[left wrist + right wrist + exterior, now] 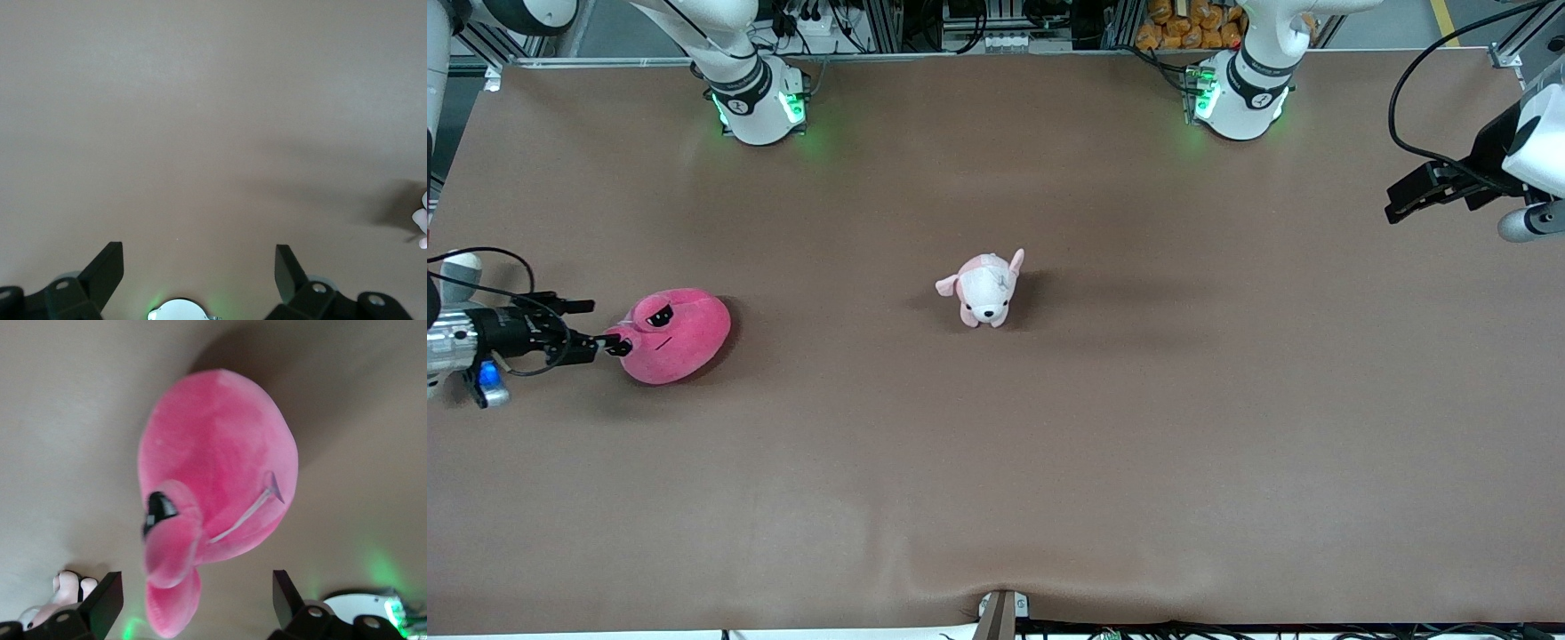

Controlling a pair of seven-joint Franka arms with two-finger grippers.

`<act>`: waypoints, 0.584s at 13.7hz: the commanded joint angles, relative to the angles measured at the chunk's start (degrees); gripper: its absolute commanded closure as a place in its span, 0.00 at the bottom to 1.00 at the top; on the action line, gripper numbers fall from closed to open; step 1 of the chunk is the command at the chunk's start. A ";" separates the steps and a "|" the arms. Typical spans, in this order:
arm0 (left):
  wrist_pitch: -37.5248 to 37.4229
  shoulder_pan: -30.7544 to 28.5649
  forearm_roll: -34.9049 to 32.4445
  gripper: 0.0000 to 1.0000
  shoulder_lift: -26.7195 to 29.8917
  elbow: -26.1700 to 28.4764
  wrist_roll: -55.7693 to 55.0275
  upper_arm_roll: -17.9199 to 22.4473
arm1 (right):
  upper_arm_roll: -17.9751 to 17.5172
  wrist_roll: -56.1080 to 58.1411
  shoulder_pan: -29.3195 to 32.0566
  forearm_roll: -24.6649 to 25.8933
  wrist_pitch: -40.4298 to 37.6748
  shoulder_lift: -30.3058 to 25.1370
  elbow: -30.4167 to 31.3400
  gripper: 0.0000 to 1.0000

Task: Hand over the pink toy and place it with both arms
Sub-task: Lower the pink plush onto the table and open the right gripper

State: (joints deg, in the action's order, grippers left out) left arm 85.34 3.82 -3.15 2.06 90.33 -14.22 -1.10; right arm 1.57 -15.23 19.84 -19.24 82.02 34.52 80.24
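pink toy [679, 338] soft, light, squashy; pinch its bulging eye lobe | right claw [600, 331] wide, empty | left claw [200, 277] wide, waiting

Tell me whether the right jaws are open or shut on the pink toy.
Open. In the right wrist view the right gripper shows its jaws spread wide, with the hot-pink round plush toy lying between them on the brown table.

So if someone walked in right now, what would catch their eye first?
Probably the hot-pink toy lying on the brown table at the right arm's end, with the right claw open right against it. Next, the small pale puppy plush standing alone mid-table. The left claw waits open above its own end.
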 commanded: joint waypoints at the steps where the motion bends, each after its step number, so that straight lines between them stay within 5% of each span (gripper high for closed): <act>1: 0.35 0.22 -0.37 0.00 0.31 -0.24 -0.63 0.13 | -0.70 5.01 -0.85 3.58 -1.60 -1.72 -3.86 0.00; 6: -0.62 0.40 -0.37 0.00 1.28 -0.16 -0.54 -1.19 | -0.52 24.95 -7.61 15.61 -0.81 -6.91 -3.60 0.00; 8: -0.71 0.40 -0.37 0.00 1.54 -0.25 0.25 -1.36 | -0.61 28.05 -8.06 15.90 -0.55 -9.37 -1.68 0.00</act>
State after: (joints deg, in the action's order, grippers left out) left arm 85.31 3.96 -3.15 2.59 90.13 -14.24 -2.26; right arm 0.75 8.62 12.49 -5.13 80.98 28.45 75.57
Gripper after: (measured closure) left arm 0.000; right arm 0.000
